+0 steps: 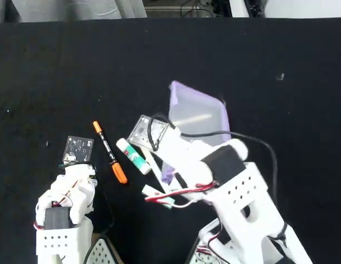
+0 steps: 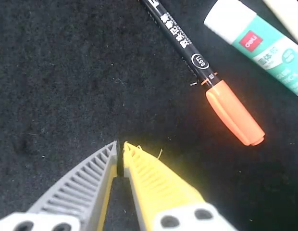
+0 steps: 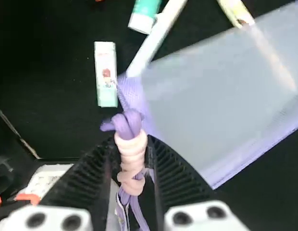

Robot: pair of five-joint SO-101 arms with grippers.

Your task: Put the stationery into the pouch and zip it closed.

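Nearest the right wrist camera, your right gripper has its two black fingers drawn in narrow on the pouch's knotted pull cord, pinching it from both sides. The pouch spreads out ahead of the fingertips, translucent with a purple border. You cannot tell from here whether its zip is open.

Just past the tips lies a small box. Beside it a white pen runs away from the gripper, its near end meeting the pouch's corner; whether that end is inside or only alongside is unclear. A glue stick sits farther on.

Your left gripper holds nothing: its grey and yellow fingers are pressed tip to tip over the bare black table. The marker, orange cap toward the gripper, lies ahead and off to one side, near but not touching.

You look to be at the start of loading, with the pouch anchored by its cord and most of the stationery outside. The next move likely calls for you to spread the left fingers wide, straddle the marker across its barrel, and keep the right grip steady so the mouth does not shift.
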